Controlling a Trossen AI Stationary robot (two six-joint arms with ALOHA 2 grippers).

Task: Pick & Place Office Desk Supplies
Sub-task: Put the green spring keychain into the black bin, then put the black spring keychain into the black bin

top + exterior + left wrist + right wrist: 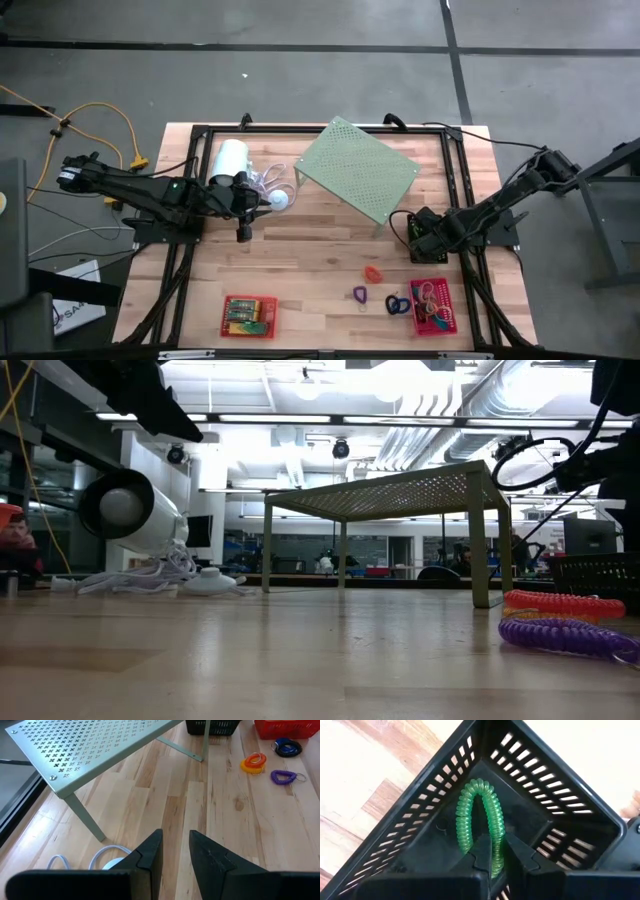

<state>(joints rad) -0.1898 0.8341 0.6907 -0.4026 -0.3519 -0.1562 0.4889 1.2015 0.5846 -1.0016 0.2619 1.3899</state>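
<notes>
My right gripper (499,851) points down into a black mesh basket (560,785) at the table's right (432,240) and is shut on a green spiral-coil loop (480,815). On the wood lie an orange coil (373,272), a purple coil (360,294) and a blue coil (395,303). A pink-red basket (432,322) at the near right holds small items. A red basket (248,315) near the front holds green-white boxes. My left gripper (175,837) hovers open above the table's left part (243,232), with nothing between its fingers. My right gripper pinches one leg of the green coil loop (496,856) between its two fingers. The fingers come from above, pointing down into the basket. The loop's bend reaches past the fingertips toward the basket floor; whether it rests there I cannot tell.
A pale green perforated metal shelf (357,168) stands on its legs at the far middle. A white cylinder (230,160) with a coiled cord (270,185) lies beside my left gripper. Bare wood stretches between the shelf and the coils.
</notes>
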